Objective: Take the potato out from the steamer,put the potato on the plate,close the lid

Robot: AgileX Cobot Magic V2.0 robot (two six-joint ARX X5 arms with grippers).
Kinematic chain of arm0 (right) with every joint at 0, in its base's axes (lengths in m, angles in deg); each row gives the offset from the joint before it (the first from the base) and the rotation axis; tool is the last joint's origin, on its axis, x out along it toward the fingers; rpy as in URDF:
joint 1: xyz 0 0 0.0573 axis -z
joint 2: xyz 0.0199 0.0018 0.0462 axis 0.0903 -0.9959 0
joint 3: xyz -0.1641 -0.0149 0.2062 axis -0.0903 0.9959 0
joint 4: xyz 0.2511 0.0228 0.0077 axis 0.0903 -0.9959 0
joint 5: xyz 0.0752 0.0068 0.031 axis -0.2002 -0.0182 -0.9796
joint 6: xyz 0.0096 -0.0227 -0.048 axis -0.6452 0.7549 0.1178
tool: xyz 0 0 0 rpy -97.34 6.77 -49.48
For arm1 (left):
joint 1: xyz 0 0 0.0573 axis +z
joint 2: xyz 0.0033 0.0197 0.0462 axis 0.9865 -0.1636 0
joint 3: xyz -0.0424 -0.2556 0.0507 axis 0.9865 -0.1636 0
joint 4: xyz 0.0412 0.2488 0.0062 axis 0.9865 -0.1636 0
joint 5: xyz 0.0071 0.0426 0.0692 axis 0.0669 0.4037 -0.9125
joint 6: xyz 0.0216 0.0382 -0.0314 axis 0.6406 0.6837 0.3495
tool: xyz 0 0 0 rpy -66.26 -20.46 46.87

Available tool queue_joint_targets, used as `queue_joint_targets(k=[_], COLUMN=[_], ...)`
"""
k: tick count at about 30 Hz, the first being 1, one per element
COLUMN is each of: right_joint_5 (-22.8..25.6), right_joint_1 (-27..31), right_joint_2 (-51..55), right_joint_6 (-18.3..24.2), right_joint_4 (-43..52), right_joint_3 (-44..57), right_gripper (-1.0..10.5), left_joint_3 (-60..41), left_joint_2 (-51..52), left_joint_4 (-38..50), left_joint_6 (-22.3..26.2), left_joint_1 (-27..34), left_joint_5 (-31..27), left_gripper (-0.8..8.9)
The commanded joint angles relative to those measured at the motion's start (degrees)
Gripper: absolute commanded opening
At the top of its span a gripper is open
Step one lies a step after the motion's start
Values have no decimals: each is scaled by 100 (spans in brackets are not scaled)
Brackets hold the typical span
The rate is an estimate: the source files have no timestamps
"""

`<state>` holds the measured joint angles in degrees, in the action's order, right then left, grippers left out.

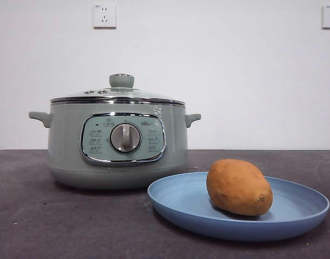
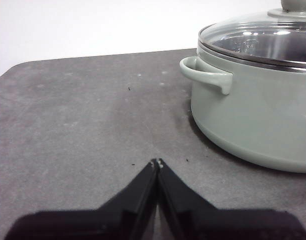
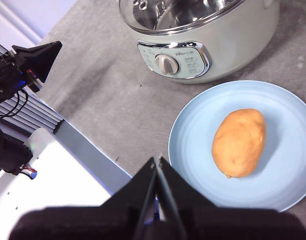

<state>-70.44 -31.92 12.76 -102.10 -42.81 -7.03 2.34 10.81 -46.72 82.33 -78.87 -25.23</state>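
The orange-brown potato (image 1: 239,186) lies on the blue plate (image 1: 294,218), in front of and to the right of the sage-green steamer (image 1: 117,143). The glass lid (image 1: 121,93) with its green knob sits closed on the steamer. My left gripper (image 2: 157,162) is shut and empty, low over the table beside the steamer's side handle (image 2: 205,76). My right gripper (image 3: 158,160) is shut and empty, raised above the table edge near the plate (image 3: 293,170) and potato (image 3: 239,142). No arm shows in the front view.
The dark grey table (image 1: 57,216) runs to a white wall with two sockets (image 1: 104,15). In the right wrist view the other arm's black gripper (image 3: 35,60) and the white robot base (image 3: 48,185) lie beyond the table edge.
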Motion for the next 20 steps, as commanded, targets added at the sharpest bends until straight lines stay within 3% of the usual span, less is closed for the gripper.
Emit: queue_joint_targets(k=[1, 17, 20], right_joint_5=[20, 20, 363], right_joint_1=[-9, -9, 181], right_joint_2=[7, 7, 146], right_joint_6=[-31, -31, 345], right_joint_4=[26, 22, 46], right_joint_3=[-28, -28, -28], right_gripper=[0, 0, 0], left_joint_3=[-85, -85, -83], left_joint_2=[17, 17, 17], left_joint_4=[2, 2, 2], left_joint_6=[-28, -28, -28], left_joint_1=[17, 17, 17], left_joint_5=[-4, -4, -2], left_gripper=[-4, -4, -4])
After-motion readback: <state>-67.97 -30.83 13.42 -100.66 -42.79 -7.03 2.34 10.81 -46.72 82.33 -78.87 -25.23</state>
